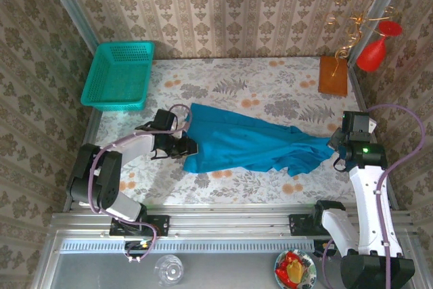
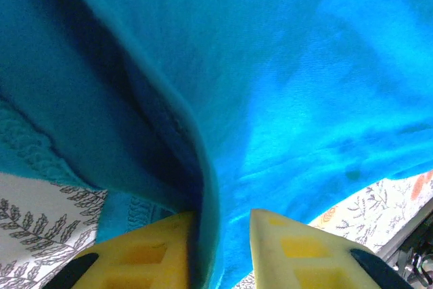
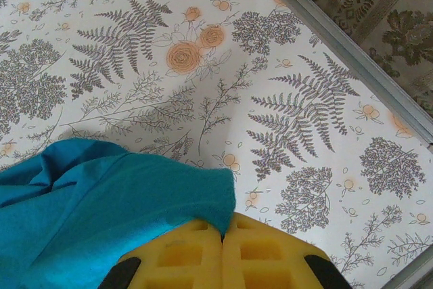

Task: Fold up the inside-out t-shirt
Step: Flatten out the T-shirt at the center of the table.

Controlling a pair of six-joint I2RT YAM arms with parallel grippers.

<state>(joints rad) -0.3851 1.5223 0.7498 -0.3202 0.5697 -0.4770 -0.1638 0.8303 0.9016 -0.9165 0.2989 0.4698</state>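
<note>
basket [image 1: 111, 101]: teal plastic mesh, far-left corner of the table [image 1: 270, 72], well apart from the shirt
brown board [image 1: 333, 76]: flat, far-right edge of the table, apart from the shirt
red ornament [image 1: 373, 53]: by the right wall behind the board, gold curly ribbon [image 1: 352, 21] above it
front ledge: clear glass [image 1: 169, 270] and a bowl [image 1: 278, 267] with red and yellow contents, both off the table, near the arm bases
table cover: white with grey fern and orange flower print, bare around the shirt
in the way: left arm lies low along the table's left side, its cable looped beside the shirt's left edge
t-shirt [image 1: 243, 141]: middle of the table, stretched as a long band from left gripper to right gripper
t-shirt shape: wide and fairly flat at the left, narrowing and bunched into folds at the right
t-shirt look: plain blue-teal, no print, long diagonal creases; a stitched seam shows in the left wrist view [image 2: 304, 99]
left gripper [image 1: 188, 145]: at the shirt's left edge; wrist view [image 2: 220, 225] shows the yellow fingers [image 2: 145, 255] part open around a raised fold that runs between them
right gripper [image 1: 336, 148]: at the shirt's right end; wrist view [image 3: 222, 231] shows the fingers [image 3: 270, 258] pressed together with the cloth's edge [image 3: 101, 214] caught between them
</note>
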